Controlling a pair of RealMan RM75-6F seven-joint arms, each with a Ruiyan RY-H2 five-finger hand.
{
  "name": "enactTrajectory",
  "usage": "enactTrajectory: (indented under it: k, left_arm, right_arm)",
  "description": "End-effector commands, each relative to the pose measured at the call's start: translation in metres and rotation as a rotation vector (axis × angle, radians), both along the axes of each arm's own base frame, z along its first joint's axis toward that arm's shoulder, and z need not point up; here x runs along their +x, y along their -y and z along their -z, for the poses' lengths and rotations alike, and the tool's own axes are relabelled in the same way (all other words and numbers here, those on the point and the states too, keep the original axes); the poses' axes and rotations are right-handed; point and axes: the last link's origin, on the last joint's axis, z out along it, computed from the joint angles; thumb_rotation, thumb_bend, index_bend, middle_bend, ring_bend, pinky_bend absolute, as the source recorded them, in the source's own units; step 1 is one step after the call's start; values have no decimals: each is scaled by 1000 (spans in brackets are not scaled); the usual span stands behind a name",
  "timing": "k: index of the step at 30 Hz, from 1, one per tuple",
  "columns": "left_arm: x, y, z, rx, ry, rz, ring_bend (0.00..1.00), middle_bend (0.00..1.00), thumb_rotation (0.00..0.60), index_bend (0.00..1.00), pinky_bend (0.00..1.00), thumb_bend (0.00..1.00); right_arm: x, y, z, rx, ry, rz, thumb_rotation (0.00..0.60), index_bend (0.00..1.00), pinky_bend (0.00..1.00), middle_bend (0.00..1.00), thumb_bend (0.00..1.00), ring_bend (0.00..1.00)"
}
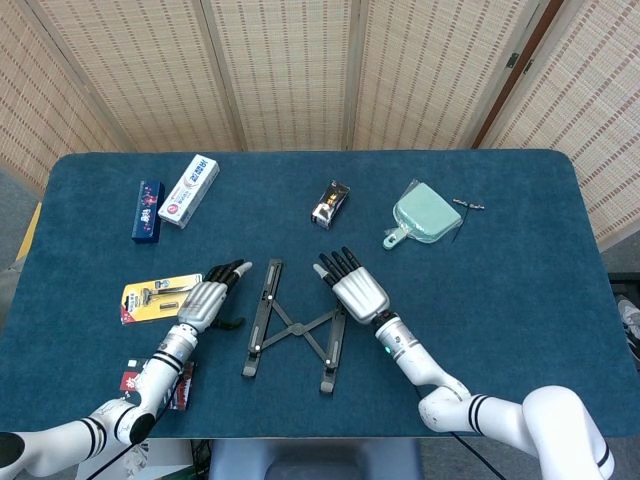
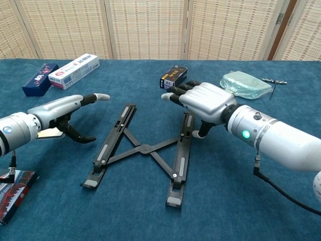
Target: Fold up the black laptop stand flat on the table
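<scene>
The black laptop stand (image 1: pixel 294 327) (image 2: pixel 143 149) lies on the blue table, two long bars joined by crossed links, spread apart. My right hand (image 1: pixel 351 288) (image 2: pixel 200 101) rests flat, fingers extended, against the far end of the right bar, its thumb down beside that bar. My left hand (image 1: pixel 207 297) (image 2: pixel 62 109) hovers open just left of the left bar, fingers pointing toward it without touching, thumb hanging below.
A razor pack (image 1: pixel 152 297) lies under my left hand. A toothpaste box (image 1: pixel 189 190), dark blue box (image 1: pixel 147 210), small black box (image 1: pixel 331 203), mint dustpan (image 1: pixel 424 215) stand farther back. A booklet (image 2: pixel 15 191) sits at the near left edge.
</scene>
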Motion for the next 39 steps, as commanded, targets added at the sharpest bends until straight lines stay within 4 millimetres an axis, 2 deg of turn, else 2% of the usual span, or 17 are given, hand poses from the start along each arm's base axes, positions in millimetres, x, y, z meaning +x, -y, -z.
enactTrajectory:
  k: [1,12,18,29,39]
  left_arm:
    - [-1,1,0,-1,-3,1,0,0,600,0,0,238]
    - [-17,2,-14,29,-27,-15,0,0,600,0,0,238]
    - [-23,9,-10,6,-43,-21,0,0,600,0,0,238]
    - [-8,15,-3,-18,1,4,0,0,600,0,0,238]
    - [-7,16,1,-21,-19,9,0,0,600,0,0,238]
  right_arm:
    - [0,0,1,2,-1,1,600,0,0,0,128,0]
    - [2,-1,1,5,3,-5,600,0,0,0,128,0]
    - [4,-2,1,7,7,-7,600,0,0,0,128,0]
    - [8,-3,3,7,15,-14,600,0,0,0,128,0]
    - [8,-4,4,9,22,-12,600,0,0,0,128,0]
